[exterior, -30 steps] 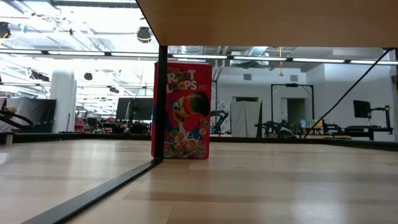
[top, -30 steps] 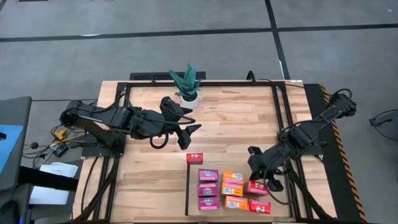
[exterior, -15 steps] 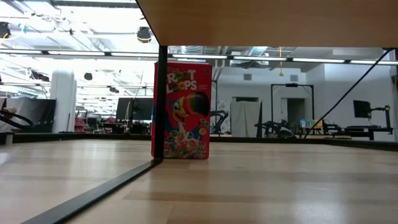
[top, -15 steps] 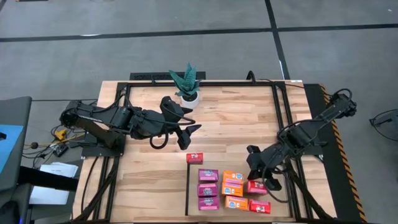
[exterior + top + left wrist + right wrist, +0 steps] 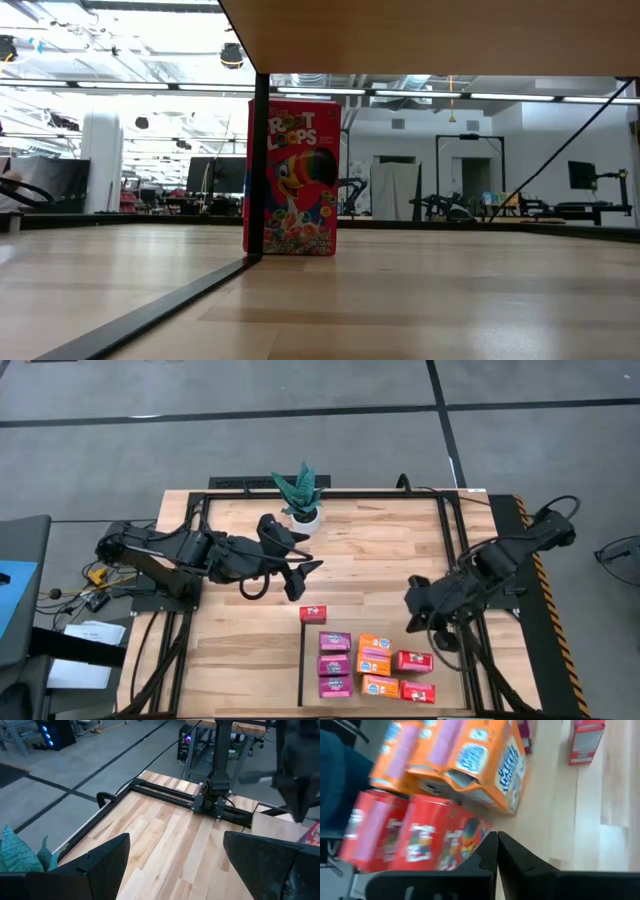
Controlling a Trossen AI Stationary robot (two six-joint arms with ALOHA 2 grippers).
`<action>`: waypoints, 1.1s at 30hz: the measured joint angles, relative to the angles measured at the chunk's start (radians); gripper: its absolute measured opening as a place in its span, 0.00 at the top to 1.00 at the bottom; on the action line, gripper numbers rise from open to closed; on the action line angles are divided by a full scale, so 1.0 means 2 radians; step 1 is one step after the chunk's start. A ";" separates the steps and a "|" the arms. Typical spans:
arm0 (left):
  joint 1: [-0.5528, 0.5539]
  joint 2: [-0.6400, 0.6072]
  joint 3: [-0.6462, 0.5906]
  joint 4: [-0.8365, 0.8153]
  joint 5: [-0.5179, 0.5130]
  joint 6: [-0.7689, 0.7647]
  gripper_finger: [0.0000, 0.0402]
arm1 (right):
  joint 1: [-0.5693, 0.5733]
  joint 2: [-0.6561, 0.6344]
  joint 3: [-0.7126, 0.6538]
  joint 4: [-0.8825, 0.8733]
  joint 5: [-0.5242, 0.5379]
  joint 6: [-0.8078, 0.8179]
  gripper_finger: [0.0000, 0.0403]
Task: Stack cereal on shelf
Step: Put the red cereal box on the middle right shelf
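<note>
Several small cereal boxes lie on the shelf (image 5: 385,628), a light wood panel with a black strip (image 5: 302,660) on its left. There are three magenta boxes (image 5: 334,664), three orange (image 5: 374,664) and two red (image 5: 413,660) (image 5: 417,692). A third red box (image 5: 314,614) stands upright at the shelf's far left corner; the low view shows its printed front (image 5: 292,178). My right gripper (image 5: 413,598) hangs shut above the shelf's far right part, clear of the boxes; its wrist view shows the shut fingers (image 5: 496,845) over red and orange boxes. My left gripper (image 5: 308,552) waits open mid-table.
A potted green plant (image 5: 300,495) stands at the table's far edge, close to my left gripper. Black frame rails (image 5: 450,540) run along the table's sides. Bare slatted tabletop (image 5: 240,650) lies left of the shelf.
My right gripper has drawn back from the red box at the shelf's right side, moving up and toward the table's far edge. That box lies where it was, now fully in view. My left arm has kept still.
</note>
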 joint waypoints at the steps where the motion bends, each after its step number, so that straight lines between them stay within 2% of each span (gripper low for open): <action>1: 0.000 -0.003 0.000 0.000 0.000 0.000 0.22 | 0.008 0.000 0.011 -0.003 0.000 0.006 0.90; 4: 0.000 -0.017 0.000 0.001 0.000 -0.003 0.22 | 0.043 0.000 0.043 -0.018 0.011 0.035 0.90; 8: 0.000 -0.032 0.000 0.001 0.000 -0.009 0.22 | 0.109 0.000 0.071 -0.035 0.062 0.108 0.95; 11: 0.000 -0.039 0.000 0.001 0.000 -0.011 0.22 | 0.169 0.001 0.073 -0.036 0.104 0.187 0.98; 15: 0.000 -0.039 0.001 0.000 0.000 -0.008 0.22 | 0.244 0.018 0.073 -0.049 0.164 0.298 0.96; 18: 0.000 -0.039 0.001 -0.006 0.000 -0.007 0.22 | 0.279 0.039 0.073 -0.069 0.181 0.374 0.94; 23: 0.000 -0.038 0.000 -0.025 -0.001 -0.008 0.22 | 0.301 0.089 0.073 -0.065 0.187 0.434 0.96; 27: 0.000 -0.038 0.000 -0.027 -0.001 -0.007 0.22 | 0.298 0.124 0.073 -0.036 0.186 0.433 0.97; 33: 0.000 -0.038 0.000 -0.035 -0.003 -0.006 0.22 | 0.281 0.148 0.072 -0.024 0.185 0.414 0.93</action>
